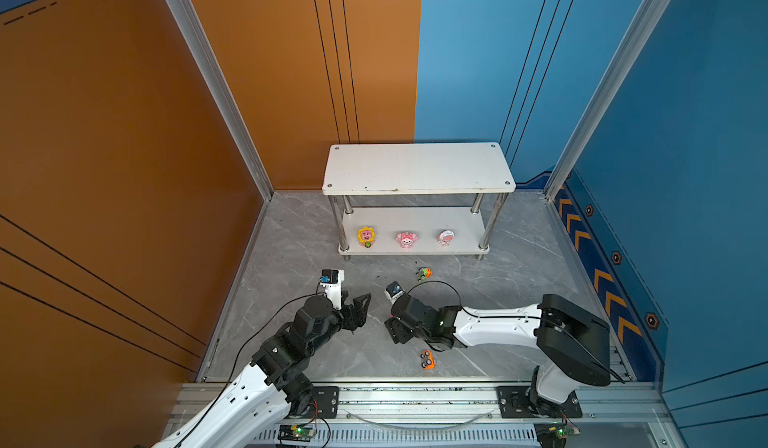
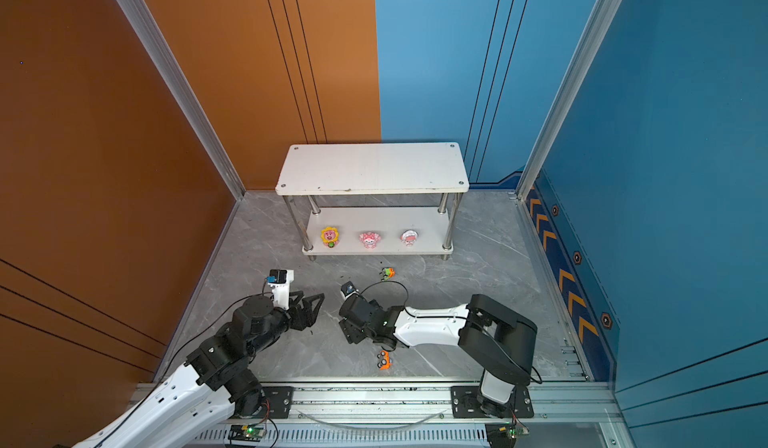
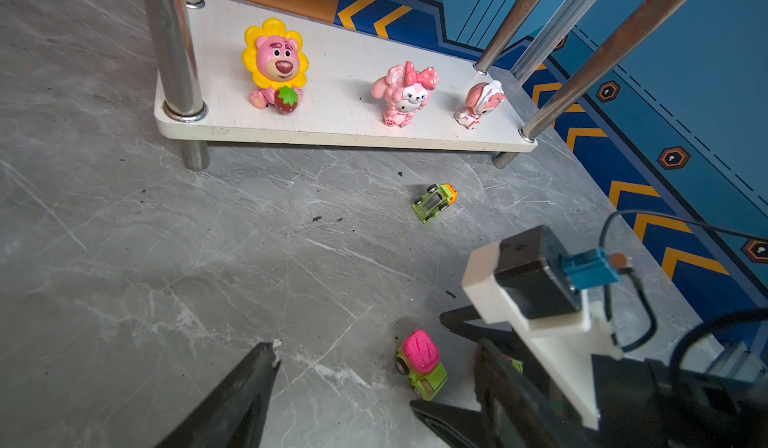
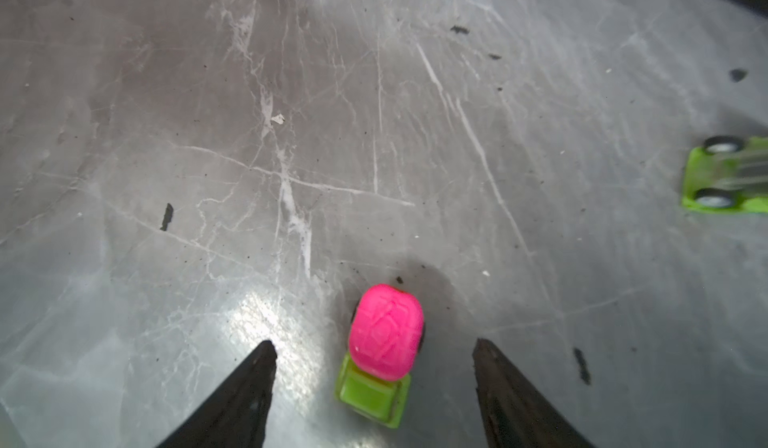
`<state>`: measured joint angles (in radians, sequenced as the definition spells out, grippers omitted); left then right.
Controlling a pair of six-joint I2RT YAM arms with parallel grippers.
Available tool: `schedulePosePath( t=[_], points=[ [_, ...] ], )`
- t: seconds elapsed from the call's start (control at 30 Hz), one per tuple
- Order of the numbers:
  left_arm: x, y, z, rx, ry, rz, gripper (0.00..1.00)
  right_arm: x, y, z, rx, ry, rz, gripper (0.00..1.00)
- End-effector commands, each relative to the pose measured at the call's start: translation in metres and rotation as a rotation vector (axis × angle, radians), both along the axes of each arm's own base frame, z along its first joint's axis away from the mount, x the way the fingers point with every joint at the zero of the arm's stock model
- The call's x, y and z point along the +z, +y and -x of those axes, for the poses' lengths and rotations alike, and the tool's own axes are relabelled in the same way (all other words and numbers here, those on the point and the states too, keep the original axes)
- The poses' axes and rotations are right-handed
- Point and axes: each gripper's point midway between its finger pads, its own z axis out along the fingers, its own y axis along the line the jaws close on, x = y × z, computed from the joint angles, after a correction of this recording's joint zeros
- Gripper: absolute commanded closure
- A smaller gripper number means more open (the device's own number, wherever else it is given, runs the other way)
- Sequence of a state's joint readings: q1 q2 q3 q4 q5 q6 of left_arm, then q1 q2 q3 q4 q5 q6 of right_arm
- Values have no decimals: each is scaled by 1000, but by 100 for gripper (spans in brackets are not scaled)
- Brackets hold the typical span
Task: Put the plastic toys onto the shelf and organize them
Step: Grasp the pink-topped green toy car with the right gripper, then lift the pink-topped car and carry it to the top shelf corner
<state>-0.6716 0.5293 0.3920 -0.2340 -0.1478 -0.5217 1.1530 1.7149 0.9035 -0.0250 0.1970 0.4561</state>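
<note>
Grey marble-look tabletop (image 1: 291, 258) down there, flecked with black specks (image 4: 166, 217), and the action sits at its middle: the right gripper (image 4: 374, 343) hangs low over the pink-and-green truck (image 4: 384, 342), fingers wide apart, truck standing between them and touching neither. Looks like a pick about to happen! To do it well I'd say sink lower, bracket the green chassis, not that rounded pink dome, which could squirt out, and close gently, because those wheels will roll on this slick surface. The left gripper (image 3: 340, 373) waits just beside it, also spread open and holding nothing, so it wants to keep clear.

Where's everything else? The shelf (image 1: 417, 167) stands at the back, top board bare; on its lower board (image 1: 415, 219) a sunflower bear (image 1: 366, 236), a pink bow bunny (image 1: 407, 239) and a pink-white figurine (image 1: 446, 237) line up, well apart. A green car (image 3: 435, 203) lies tipped, underside showing, near the shelf's front; an orange car (image 1: 427, 359) lies by the aluminium rail (image 1: 415, 396). Orange wall (image 1: 124, 134) left, blue wall (image 1: 498, 50) right
</note>
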Motion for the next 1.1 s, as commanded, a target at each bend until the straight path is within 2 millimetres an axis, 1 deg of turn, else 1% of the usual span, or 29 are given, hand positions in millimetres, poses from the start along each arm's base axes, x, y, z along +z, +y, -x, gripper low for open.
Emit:
schedulePosePath(
  t=[0.0, 0.1, 0.23, 0.3, 0.4, 0.5, 0.6, 0.67, 0.77, 0.83, 0.93, 1.07],
  points=[
    [-10, 10, 1, 40, 26, -16, 22, -6, -3, -6, -88, -5, 37, 22],
    [-12, 12, 3, 45, 22, -10, 22, -13, -8, -11, -148, -8, 49, 28],
    [-9, 16, 3, 62, 2, -1, 21, -15, -17, -15, -202, -20, 62, 36],
    [-8, 17, 3, 63, -6, 0, 20, -17, -22, -16, -223, -18, 77, 41],
    [-7, 17, 2, 63, -8, -4, 20, -19, -28, -15, -233, -12, 96, 51],
    [-10, 16, 2, 60, 0, -5, 19, -16, -33, -14, -228, -3, 110, 60],
    [-12, 15, 2, 53, 4, -5, 19, -4, -41, -15, -232, -15, 126, 67],
    [-11, 15, 2, 51, 3, -8, 19, 10, -49, -18, -239, -29, 126, 72],
    [-10, 16, 1, 55, -4, -11, 19, 42, -69, -27, -260, -47, 112, 80],
    [-10, 16, 0, 54, -5, -9, 19, 64, -84, -33, -272, -61, 104, 83],
    [-11, 15, 0, 54, -1, -9, 19, 106, -110, -44, -298, -90, 70, 87],
    [-14, 14, -1, 54, 8, -9, 19, 171, -143, -57, -327, -158, -7, 89]
  ],
)
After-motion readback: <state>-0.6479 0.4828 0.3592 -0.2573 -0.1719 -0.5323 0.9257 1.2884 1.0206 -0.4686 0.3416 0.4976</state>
